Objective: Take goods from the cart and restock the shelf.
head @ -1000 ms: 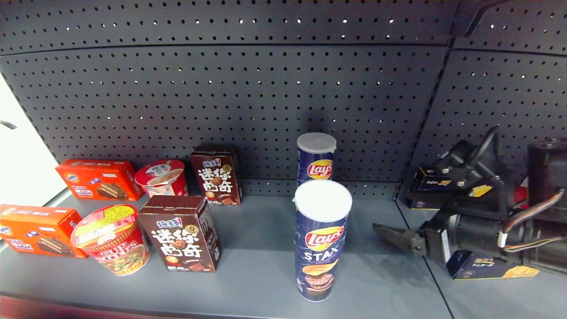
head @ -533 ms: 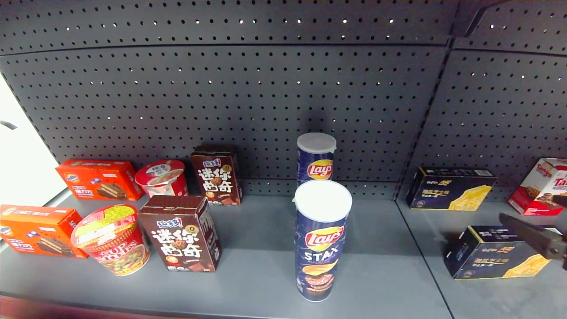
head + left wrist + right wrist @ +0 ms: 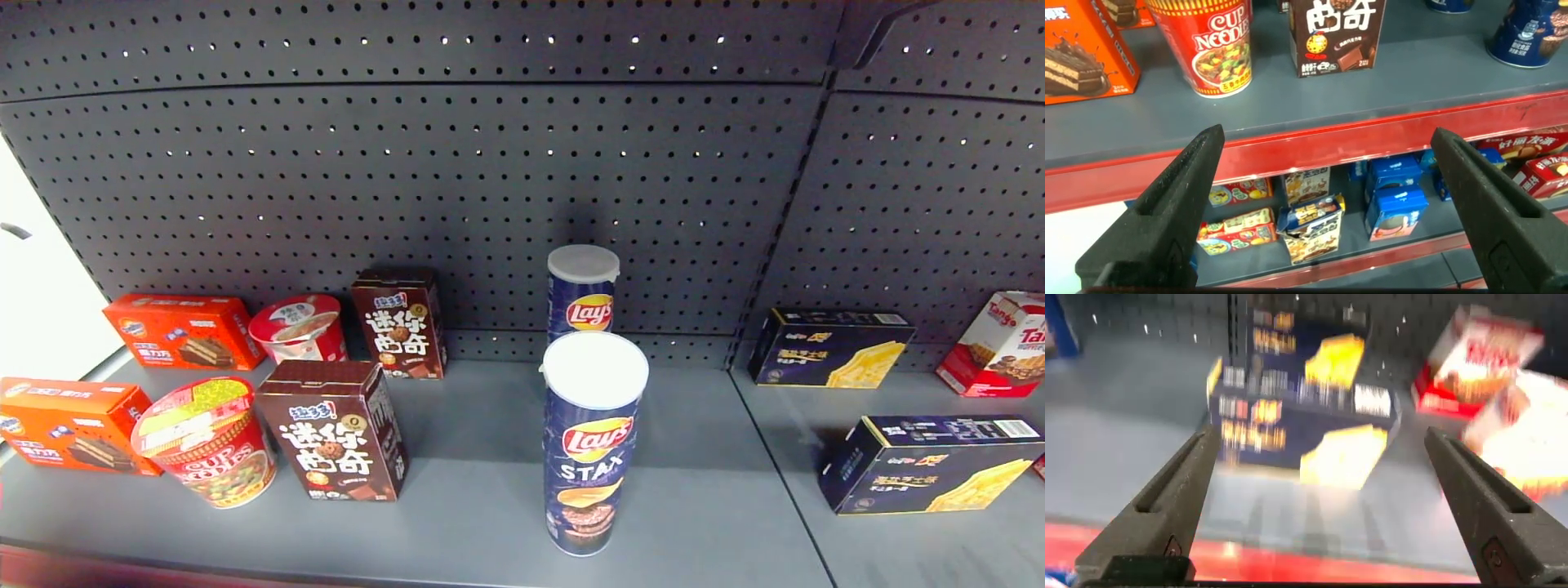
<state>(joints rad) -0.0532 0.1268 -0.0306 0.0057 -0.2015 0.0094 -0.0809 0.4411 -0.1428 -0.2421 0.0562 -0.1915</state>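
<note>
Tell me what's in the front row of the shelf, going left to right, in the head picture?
orange box → cup noodles → brown box → tall chips can → dark blue box

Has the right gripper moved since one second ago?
Yes. The right gripper drew back rightward, away from the front blue box, and is still moving, open.
</note>
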